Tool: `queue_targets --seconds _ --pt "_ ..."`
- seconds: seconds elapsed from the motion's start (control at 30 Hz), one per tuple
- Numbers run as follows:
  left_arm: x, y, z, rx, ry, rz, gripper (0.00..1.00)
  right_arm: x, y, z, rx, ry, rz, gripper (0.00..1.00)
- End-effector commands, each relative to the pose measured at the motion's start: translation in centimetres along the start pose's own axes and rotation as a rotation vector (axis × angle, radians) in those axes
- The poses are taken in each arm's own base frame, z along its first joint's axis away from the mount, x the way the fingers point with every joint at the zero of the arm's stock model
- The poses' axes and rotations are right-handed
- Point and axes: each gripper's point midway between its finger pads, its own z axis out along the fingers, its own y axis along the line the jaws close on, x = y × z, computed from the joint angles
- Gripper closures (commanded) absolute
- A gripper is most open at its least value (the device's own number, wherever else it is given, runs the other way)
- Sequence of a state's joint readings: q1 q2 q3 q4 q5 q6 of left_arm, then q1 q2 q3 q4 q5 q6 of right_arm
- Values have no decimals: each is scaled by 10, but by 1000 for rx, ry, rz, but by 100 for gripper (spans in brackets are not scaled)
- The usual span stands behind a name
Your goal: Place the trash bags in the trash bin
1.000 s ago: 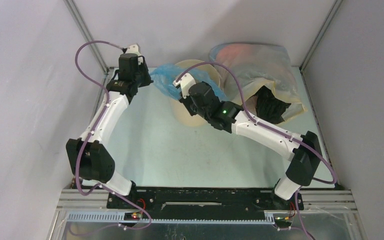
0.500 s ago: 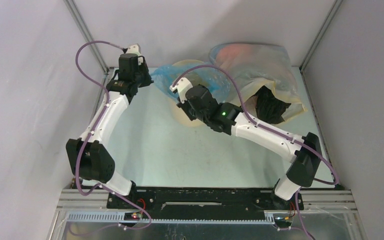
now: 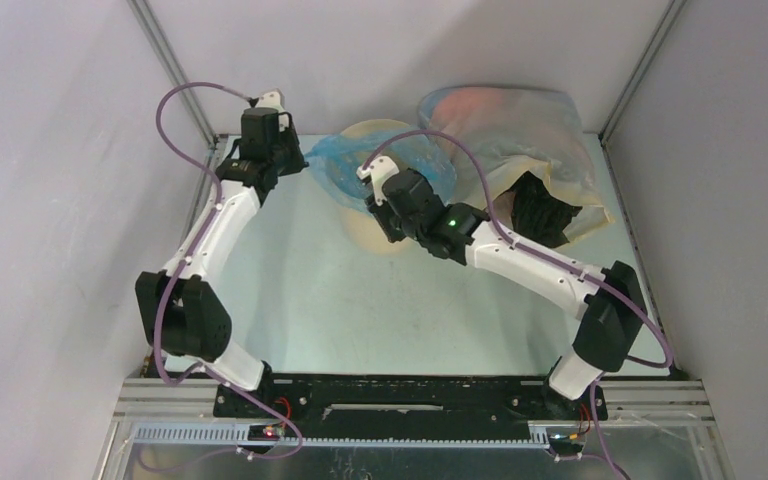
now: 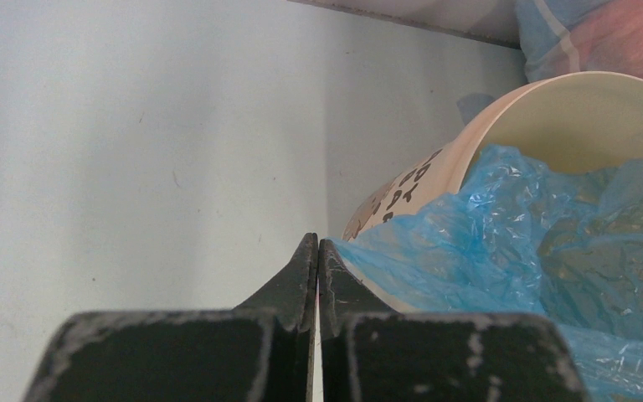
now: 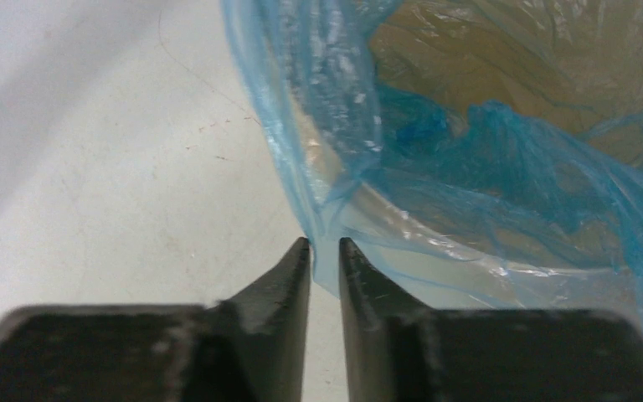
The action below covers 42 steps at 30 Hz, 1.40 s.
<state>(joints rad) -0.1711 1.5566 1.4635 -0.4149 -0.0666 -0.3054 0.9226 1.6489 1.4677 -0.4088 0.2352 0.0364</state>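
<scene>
The job looks to be partly done. The trash bag (image 3: pixel 332 165), a crinkled blue film, lies draped over the mouth of the trash bin (image 3: pixel 378 238), which stands at the far middle of the table (image 3: pixel 300 290), just left of the large cloudy sack (image 3: pixel 530 130). In the right wrist view much of the film (image 5: pixel 435 142) sags into the tan hollow. In the left wrist view a fold (image 4: pixel 502 226) rides over the bin's rim (image 4: pixel 586 117) and runs outside the wall. What seems left is to get that outer part inside or seated, then let go. The left gripper (image 4: pixel 316 251) is clenched with its fingers pressed together, a corner of the film caught at their tips, left of the bin. The right gripper (image 5: pixel 325 249) is pinched nearly closed on an edge of the film at the bin's near rim. Pulled between the two, the bag's long axis runs left to right across the opening, its held corner pointing left. The bin's mouth faces up, and I cannot tell whether it leans.
</scene>
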Motion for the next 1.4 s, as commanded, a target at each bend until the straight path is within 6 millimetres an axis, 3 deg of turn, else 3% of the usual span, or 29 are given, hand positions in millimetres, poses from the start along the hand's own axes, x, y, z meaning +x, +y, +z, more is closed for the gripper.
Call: queue_targets --seconds 0.0,0.23,0.47,0.63,0.8,0.9,1.0,1.1,1.23,1.37 --pt "-14 -1 5 0 -17 16 100 -22 -1 -19 -56 -78 83 67" --pt "-3 -1 17 1 28 20 100 -48 -16 -62 -81 -164 163 58" --pt "-2 -6 18 25 46 14 100 -67 -65 -105 30 -257 295 38" --pt "-6 -7 14 32 37 8 100 -64 -105 -119 168 -272 327 28" --pt "-7 -8 13 32 31 8 100 -58 -120 -113 175 -247 337 24" --pt "-8 -8 12 31 29 10 100 -56 -119 -103 122 -232 352 29" --pt "-7 -7 14 29 33 11 100 -56 -120 -95 76 -229 373 44" --pt "-5 -6 16 25 39 11 100 -59 -120 -87 23 -235 390 64" --pt "0 -4 22 19 56 12 100 -54 -130 -73 18 -214 411 99" --pt "3 -4 26 19 71 9 100 -35 -143 -52 85 -154 412 100"
